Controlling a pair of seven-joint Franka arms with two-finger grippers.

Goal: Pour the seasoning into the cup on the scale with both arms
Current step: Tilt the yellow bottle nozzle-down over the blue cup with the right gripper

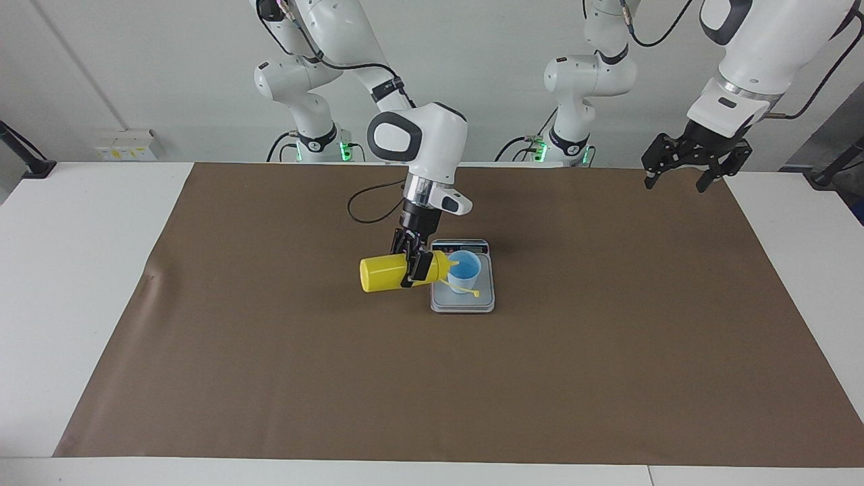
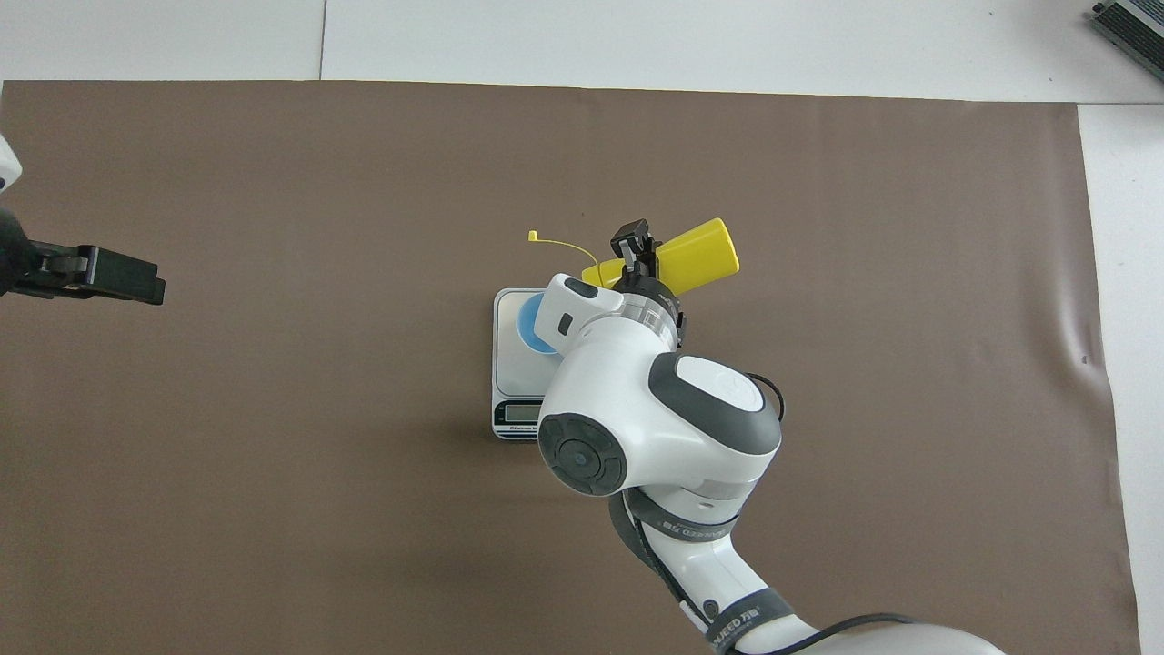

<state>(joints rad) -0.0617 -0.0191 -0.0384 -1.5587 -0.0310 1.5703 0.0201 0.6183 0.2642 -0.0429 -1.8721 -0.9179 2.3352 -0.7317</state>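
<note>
Scale point(image 1: 463, 297): you see it flat on the brown mat point(image 1: 270, 378) near the table's middle, its display strip on the short edge nearer the robots.
Cup point(image 1: 466, 271): you find it upright on the weighing plate, blue inside showing.
Seasoning point(image 1: 391, 272): your yellow bottle lies tipped on its side in the air, nozzle at the cup's rim, base pointing toward the right arm's end of the table; the tethered cap point(image 1: 476, 293) dangles over the plate.
Right gripper point(image 1: 414, 264): you have it clenched around the bottle's body near the nozzle end, wrist pointing down beside the scale.
Left gripper point(image 1: 682, 177): your other arm waits, raised over the mat's edge at the left arm's end of the table, well apart from the scale, fingers spread with nothing between them.
Table point(image 1: 81, 270): you see white surface around the mat.
</note>
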